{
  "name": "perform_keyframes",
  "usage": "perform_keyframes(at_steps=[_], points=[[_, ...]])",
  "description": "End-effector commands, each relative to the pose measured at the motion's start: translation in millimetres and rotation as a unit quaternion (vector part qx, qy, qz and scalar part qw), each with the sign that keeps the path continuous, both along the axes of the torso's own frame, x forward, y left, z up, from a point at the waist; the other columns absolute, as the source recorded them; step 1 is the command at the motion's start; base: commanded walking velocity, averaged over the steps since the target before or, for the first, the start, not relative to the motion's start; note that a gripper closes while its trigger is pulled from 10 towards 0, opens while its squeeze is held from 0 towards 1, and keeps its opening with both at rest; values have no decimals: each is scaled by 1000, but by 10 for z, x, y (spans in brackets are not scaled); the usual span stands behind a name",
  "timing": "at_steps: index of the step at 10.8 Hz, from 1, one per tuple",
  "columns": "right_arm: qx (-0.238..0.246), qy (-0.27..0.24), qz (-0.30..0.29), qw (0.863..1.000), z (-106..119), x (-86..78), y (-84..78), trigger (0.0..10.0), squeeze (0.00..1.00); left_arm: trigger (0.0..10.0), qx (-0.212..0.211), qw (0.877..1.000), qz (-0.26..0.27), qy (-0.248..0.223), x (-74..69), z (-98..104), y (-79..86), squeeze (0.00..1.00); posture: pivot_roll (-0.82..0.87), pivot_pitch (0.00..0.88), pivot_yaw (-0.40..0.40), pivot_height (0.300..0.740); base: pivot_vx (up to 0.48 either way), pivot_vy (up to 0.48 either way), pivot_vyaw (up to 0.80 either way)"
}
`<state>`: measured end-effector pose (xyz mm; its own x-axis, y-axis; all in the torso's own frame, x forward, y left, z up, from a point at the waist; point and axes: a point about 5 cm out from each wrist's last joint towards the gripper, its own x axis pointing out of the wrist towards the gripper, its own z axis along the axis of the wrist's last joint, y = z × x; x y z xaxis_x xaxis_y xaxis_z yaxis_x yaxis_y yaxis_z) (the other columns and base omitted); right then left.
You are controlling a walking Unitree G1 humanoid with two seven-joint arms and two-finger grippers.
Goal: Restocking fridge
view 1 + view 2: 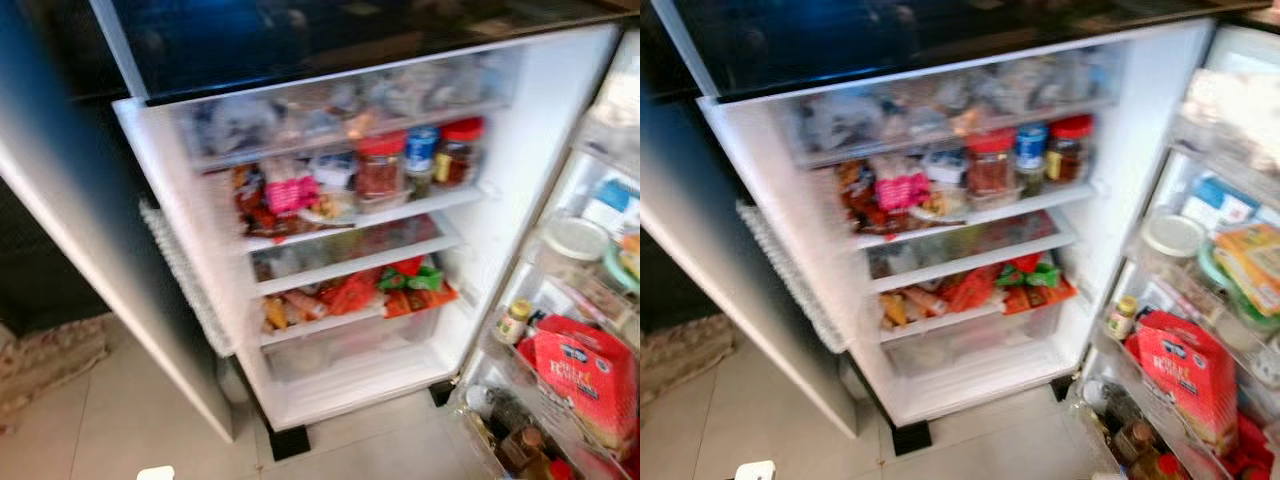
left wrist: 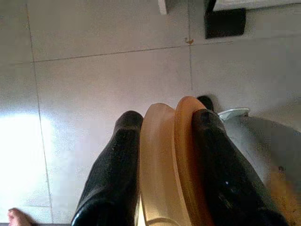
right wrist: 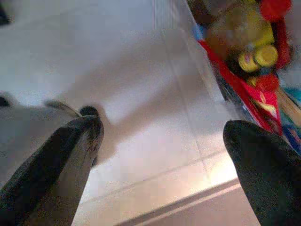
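— Can any label be read in the fridge (image 1: 520,150)?

— Hardly. The red bag (image 1: 588,375) in the door carries white lettering, too blurred to spell out.

— And the jars?

— The red-lidded jars (image 1: 381,166) and the blue-labelled one (image 1: 421,150) show labels, none legible. The packets (image 1: 975,288) lower down are just as smeared.

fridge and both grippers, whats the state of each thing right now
fridge: door open, shelves stocked
red-lidded jars: upright on a shelf, lids on
door rack: full, red carton standing in it
left gripper: jaws shut on a tan curved item, pointing down at the tiled floor
right gripper: jaws open, holding nothing, low beside the door rack
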<state>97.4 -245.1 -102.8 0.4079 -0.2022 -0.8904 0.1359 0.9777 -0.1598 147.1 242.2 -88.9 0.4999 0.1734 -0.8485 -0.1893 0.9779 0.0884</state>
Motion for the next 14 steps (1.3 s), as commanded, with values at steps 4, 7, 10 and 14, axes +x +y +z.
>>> perform_keyframes(at_steps=[4,7,10,14], points=[[7,22,4,1000,-36,-152,2,10000,0,10000,4,1000,-13,3,-22,-5,6,0,-130,0,72,740,0,-258,0],[11,19,7,1000,-32,-149,-4,10000,0,10000,2,1000,-6,-3,-9,0,2,0,-121,0,61,740,0,-255,0],[11,21,17,1000,-19,-121,-33,10000,0,10000,-15,998,23,-52,48,36,-9,0,-101,0,42,740,0,0,0],[11,28,33,999,-14,-128,-57,10000,0,10000,-7,949,-21,-313,1055,770,-59,0,-97,0,22,740,0,0,0]])
